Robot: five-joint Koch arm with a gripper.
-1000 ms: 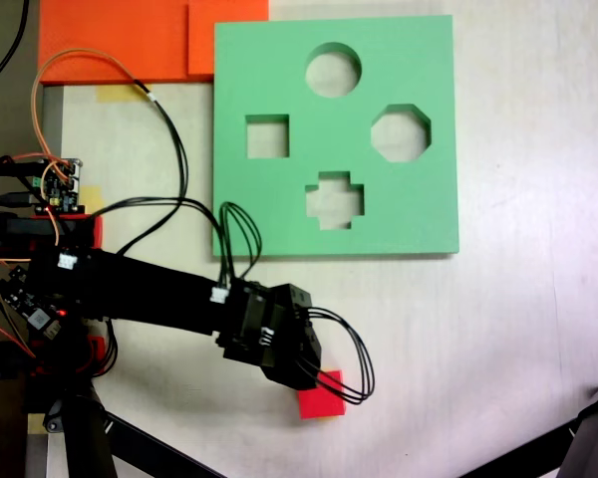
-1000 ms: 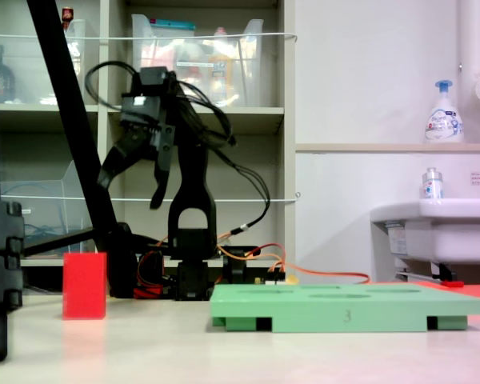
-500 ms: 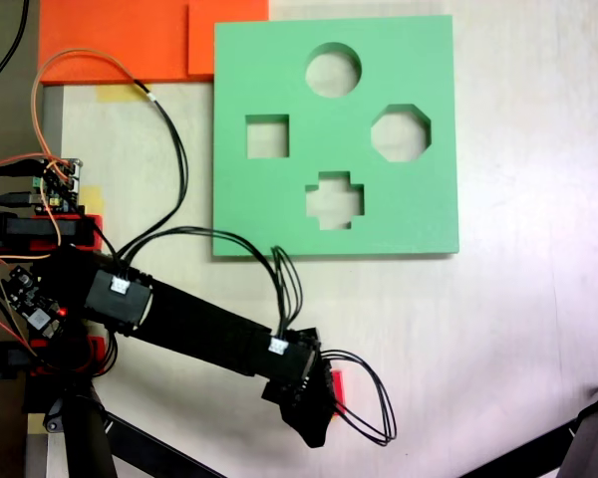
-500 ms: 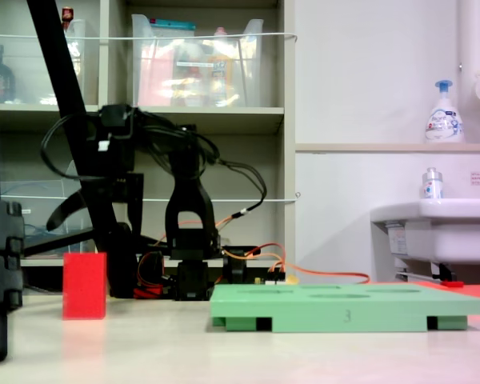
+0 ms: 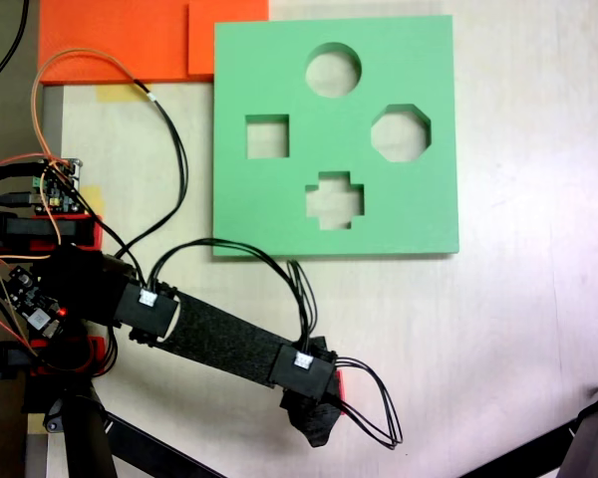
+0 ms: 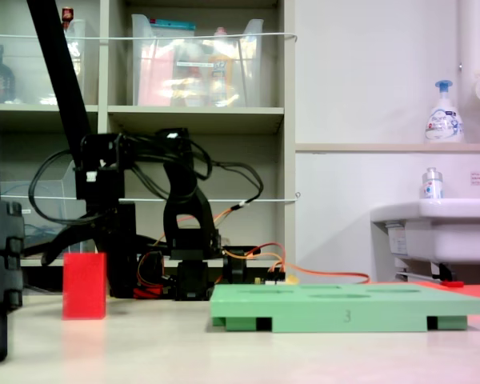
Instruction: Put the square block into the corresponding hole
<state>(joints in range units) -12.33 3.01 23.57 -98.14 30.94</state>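
In the first exterior view the red square block [image 5: 339, 382] shows only as a thin sliver beside my gripper [image 5: 316, 408], which hangs right over it. In the second exterior view the block [image 6: 84, 286] stands on the table, and my gripper [image 6: 86, 246] is low over its top. The jaws are spread open, with one curved finger [image 6: 58, 246] on the second exterior view's left. The green foam board [image 5: 279, 214] lies farther up the table. Its square hole [image 5: 267, 136] is empty. The second exterior view shows the board [image 6: 344, 308] edge-on, so the hole is hidden there.
The board also has a round cutout [image 5: 333, 70], an octagonal cutout [image 5: 401, 132] and a cross-shaped cutout [image 5: 335, 199]. Orange foam sheets [image 5: 130, 35] lie at top left. A circuit board with wires [image 5: 58, 184] sits by the arm's base. A black stand leg [image 5: 578, 448] crosses the bottom right corner.
The arm has stretched out and lowered. The gripper dropped from well above the table to just over the red block, now covering most of it from above. The block has not moved.
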